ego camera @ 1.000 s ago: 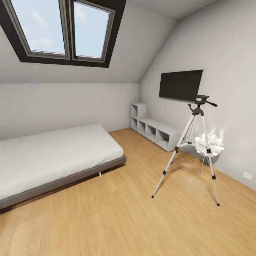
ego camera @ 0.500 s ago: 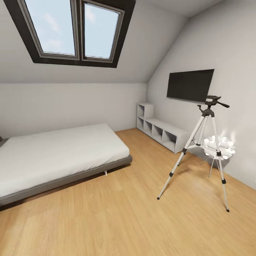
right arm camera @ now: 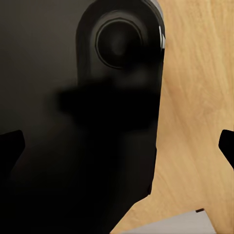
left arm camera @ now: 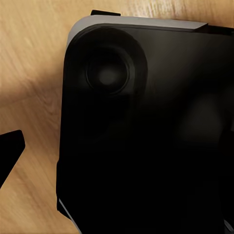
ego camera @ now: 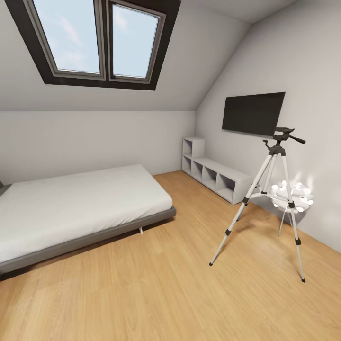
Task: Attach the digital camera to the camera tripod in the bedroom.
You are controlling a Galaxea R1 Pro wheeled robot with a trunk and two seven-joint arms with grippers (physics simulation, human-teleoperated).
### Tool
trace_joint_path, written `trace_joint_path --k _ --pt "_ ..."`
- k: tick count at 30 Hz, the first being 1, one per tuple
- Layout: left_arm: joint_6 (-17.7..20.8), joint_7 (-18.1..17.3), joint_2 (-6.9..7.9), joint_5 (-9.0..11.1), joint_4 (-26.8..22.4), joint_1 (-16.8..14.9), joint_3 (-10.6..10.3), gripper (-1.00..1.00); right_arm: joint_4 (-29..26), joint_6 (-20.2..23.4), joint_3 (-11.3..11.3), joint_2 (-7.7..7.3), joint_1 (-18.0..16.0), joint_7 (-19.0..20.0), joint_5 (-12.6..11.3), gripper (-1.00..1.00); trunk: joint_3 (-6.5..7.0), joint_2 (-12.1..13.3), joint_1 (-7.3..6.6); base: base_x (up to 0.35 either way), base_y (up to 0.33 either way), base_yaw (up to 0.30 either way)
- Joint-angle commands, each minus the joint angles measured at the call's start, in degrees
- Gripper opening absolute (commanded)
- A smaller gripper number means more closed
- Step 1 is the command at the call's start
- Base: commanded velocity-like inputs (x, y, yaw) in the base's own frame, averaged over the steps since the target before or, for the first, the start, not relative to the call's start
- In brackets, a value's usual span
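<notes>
I'm facing the tripod (ego camera: 277, 189) in the bedroom, its head bare; no camera found yet, and I can't tell how either arm's jaws stand.

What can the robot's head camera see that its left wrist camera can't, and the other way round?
The head view takes in the room: the camera tripod standing on the floor, the bed, the skylight, a dark screen on the wall and a low shelf. The left wrist view has a big black rounded robot part up close. Both have the light wood floor.
</notes>
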Motion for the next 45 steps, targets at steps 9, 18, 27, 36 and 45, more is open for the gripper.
trace_joint_path --k 9,18,27,36,45 --pt "0.0 0.0 -0.01 0.6 -0.1 0.0 0.0 1.00 0.0 -0.2 0.1 0.04 0.0 0.0 0.1 1.00 -0.03 0.0 0.00 0.000 -0.180 0.000" --pt "0.0 0.0 0.02 0.7 -0.1 0.0 0.0 1.00 0.0 -0.2 0.0 0.32 0.0 -0.1 0.0 1.00 -0.03 0.0 0.00 0.000 -0.245 0.009" --pt "0.0 0.0 0.07 0.8 -0.1 0.0 0.0 1.00 0.0 -0.2 0.0 0.16 0.0 0.0 0.1 1.00 -0.03 0.0 0.00 0.000 -0.040 0.207" --pt "0.0 0.0 0.07 0.8 -0.1 0.0 0.0 1.00 0.0 -0.2 0.0 0.15 0.0 0.0 0.1 1.00 -0.03 0.0 0.00 0.000 -0.003 0.221" --pt "0.0 0.0 0.08 0.8 -0.1 0.0 0.0 1.00 0.0 -0.2 0.0 0.14 0.0 0.0 0.1 1.00 -0.03 0.0 0.00 0.000 0.000 0.057"
